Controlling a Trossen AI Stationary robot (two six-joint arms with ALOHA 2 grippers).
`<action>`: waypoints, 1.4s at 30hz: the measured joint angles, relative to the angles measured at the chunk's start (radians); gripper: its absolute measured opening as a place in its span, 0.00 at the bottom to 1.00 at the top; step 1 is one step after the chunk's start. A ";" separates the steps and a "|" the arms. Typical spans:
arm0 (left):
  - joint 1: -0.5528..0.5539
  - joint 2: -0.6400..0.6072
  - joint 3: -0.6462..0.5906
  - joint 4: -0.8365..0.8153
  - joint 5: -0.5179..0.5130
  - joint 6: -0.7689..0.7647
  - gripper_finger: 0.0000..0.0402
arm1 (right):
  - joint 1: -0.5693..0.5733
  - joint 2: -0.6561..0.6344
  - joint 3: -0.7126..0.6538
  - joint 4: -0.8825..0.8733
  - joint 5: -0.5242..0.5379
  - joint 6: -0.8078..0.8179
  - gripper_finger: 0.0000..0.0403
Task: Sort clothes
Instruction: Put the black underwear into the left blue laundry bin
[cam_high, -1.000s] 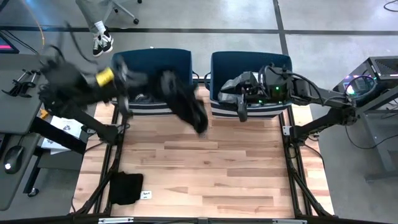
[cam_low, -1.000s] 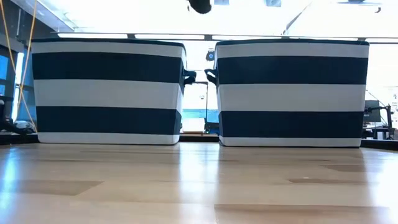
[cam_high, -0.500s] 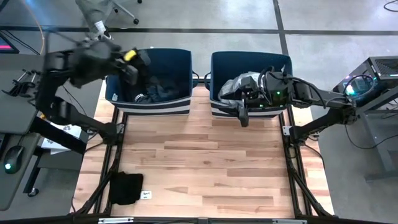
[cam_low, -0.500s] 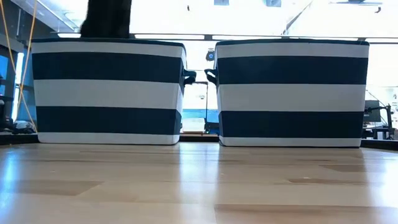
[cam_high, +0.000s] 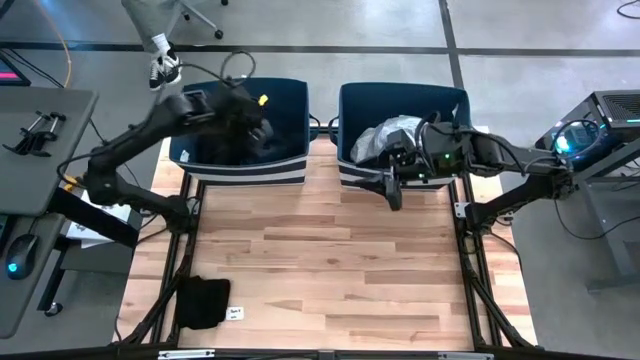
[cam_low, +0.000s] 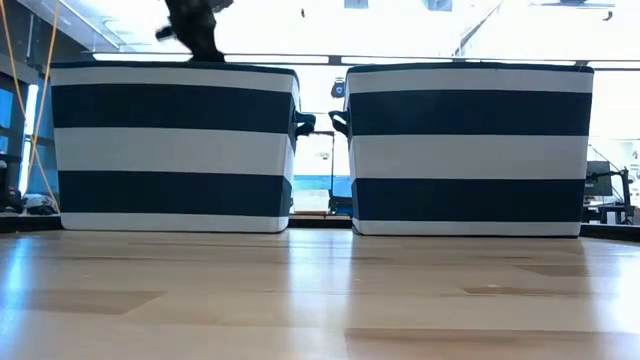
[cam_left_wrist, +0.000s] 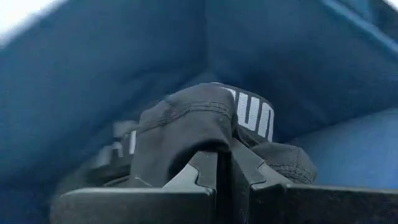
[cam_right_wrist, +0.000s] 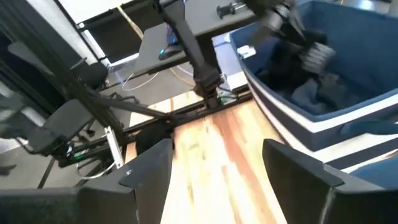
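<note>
My left gripper (cam_high: 256, 128) reaches down into the left navy bin (cam_high: 292, 95) and is shut on a black garment (cam_left_wrist: 186, 118) with white lettering on its band. The arm shows above that bin in the low view (cam_low: 195, 28). Dark clothes (cam_high: 272, 148) lie in the bin. My right gripper (cam_high: 391, 190) is open and empty over the near wall of the right bin (cam_high: 455, 100), which holds a grey-white patterned garment (cam_high: 385, 135). Another black garment (cam_high: 203, 302) lies flat on the table at the near left. My left gripper pinches a fold of the black garment (cam_left_wrist: 208, 140) between its two fingers. The cloth is bunched over and ahead of the fingertips, low inside the bin. I cannot tell whether it rests on the clothes beneath it.
Both striped bins (cam_low: 175, 150) (cam_low: 468, 150) stand side by side at the table's far edge. A small white tag (cam_high: 235, 313) lies beside the black garment near the front left. Bare wood (cam_high: 330, 260) spans the table's middle. A person's shoe (cam_high: 165, 70) shows beyond the left bin.
My left gripper has swung with the hanging black garment from over the table between the bins toward the far left, then down into the left bin. The garment is now inside the bin. My right gripper has kept its place.
</note>
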 joint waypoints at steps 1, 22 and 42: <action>0.018 0.001 -0.047 0.047 0.030 0.001 0.00 | 0.006 0.000 0.000 -0.004 0.000 0.005 0.60; 0.307 0.046 -0.199 0.240 0.491 -0.164 0.40 | 0.119 0.000 0.000 -0.019 0.168 0.008 0.60; -0.819 -0.025 0.052 -0.373 0.165 -0.946 0.27 | 0.063 0.000 0.000 0.037 0.344 -0.284 0.60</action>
